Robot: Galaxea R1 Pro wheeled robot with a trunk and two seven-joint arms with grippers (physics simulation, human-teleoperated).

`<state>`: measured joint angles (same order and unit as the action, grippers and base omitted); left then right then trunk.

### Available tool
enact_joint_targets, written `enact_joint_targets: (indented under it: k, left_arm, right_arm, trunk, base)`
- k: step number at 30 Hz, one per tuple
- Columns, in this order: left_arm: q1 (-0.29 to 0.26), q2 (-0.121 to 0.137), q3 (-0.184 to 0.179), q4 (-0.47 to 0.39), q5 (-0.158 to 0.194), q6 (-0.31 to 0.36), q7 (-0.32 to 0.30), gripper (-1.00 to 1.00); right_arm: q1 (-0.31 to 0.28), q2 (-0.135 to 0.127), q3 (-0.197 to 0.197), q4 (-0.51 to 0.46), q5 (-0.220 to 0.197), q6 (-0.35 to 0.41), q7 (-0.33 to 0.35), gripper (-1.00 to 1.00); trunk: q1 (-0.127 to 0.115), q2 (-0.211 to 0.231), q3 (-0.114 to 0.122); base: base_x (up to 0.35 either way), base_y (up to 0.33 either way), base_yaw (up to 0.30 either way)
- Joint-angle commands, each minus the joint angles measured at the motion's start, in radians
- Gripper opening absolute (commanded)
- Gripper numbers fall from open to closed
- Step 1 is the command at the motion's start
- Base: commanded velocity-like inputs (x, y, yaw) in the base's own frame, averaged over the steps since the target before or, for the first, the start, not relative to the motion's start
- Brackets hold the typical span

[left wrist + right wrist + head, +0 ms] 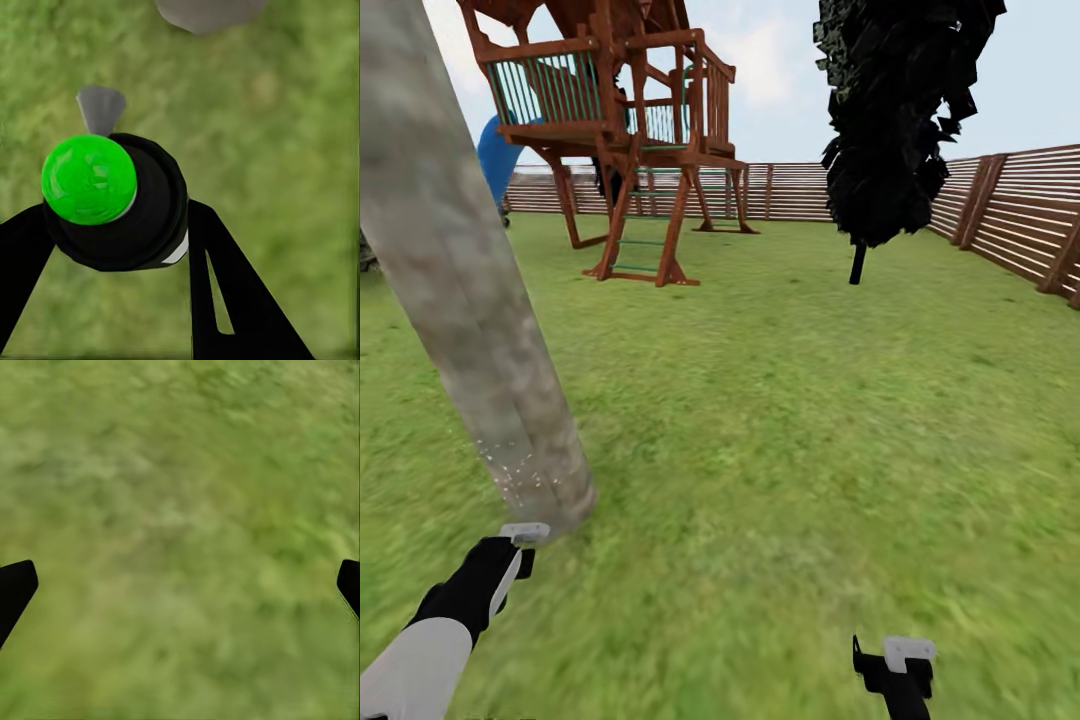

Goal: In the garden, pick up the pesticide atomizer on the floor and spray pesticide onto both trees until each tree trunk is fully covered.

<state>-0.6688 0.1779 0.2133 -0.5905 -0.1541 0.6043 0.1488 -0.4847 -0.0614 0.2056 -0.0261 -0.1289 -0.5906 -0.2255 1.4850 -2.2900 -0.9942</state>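
Note:
My left gripper [520, 548] hangs just in front of the base of a thick, pale grey-brown tree trunk [470, 300]. It is shut on the pesticide atomizer [124, 217], a black bottle with a bright green cap [88, 178] and a grey nozzle [100, 109]. Black fingers [232, 292] press its sides. The nozzle points toward the trunk base [210, 11]. Fine pale pesticide specks [510, 468] dot the lower trunk. My right gripper [898, 668] is low at the right, open over bare grass [180, 510], its fingertips [15, 589] far apart.
A red-brown wooden play tower [625, 130] stands at the back left. A black-foliaged conifer [900, 120] on a thin dark stem rises at the back right. A slatted wooden fence [1020, 215] runs along the back and right. Open lawn [790, 420] lies ahead.

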Motion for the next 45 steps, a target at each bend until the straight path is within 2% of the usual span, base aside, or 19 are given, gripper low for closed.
enact_joint_targets:
  k: [1, 13, 27, 41, 45]
  left_arm:
    - [0.000, 0.000, 0.000, 0.000, -0.001, 0.000, 0.000, -1.00]
    - [0.000, 0.000, 0.001, -0.002, -0.001, -0.001, 0.000, -1.00]
    - [0.000, 0.000, 0.001, -0.002, -0.001, -0.001, 0.001, -1.00]
    - [0.000, 0.000, 0.002, -0.002, 0.000, -0.001, 0.000, -1.00]
    - [0.000, -0.011, 0.002, -0.002, -0.001, -0.001, 0.000, -1.00]
  right_arm:
    - [0.000, 0.000, 0.000, 0.000, 0.000, 0.000, 0.000, 1.00]
    - [0.000, 0.000, 0.000, 0.000, 0.000, 0.000, 0.000, 1.00]
    - [0.000, 0.000, 0.000, 0.000, 0.000, 0.000, 0.000, 1.00]
    - [0.000, 0.001, 0.001, 0.000, 0.000, 0.000, 0.000, 1.00]
    - [0.000, 0.002, 0.001, 0.000, 0.000, 0.000, 0.000, 1.00]
  trunk:
    - [0.000, 0.000, 0.000]
    - [0.000, 0.000, 0.000]
    - [0.000, 0.000, 0.000]
    - [0.000, 0.000, 0.000]
    - [0.000, 0.000, 0.000]
  base:
    - [0.138, -0.275, 0.276]
    - [0.150, -0.258, 0.034]
    - [0.117, -0.260, 0.249]
    - [0.200, -0.216, 0.008]
    - [0.228, -0.197, 0.097]
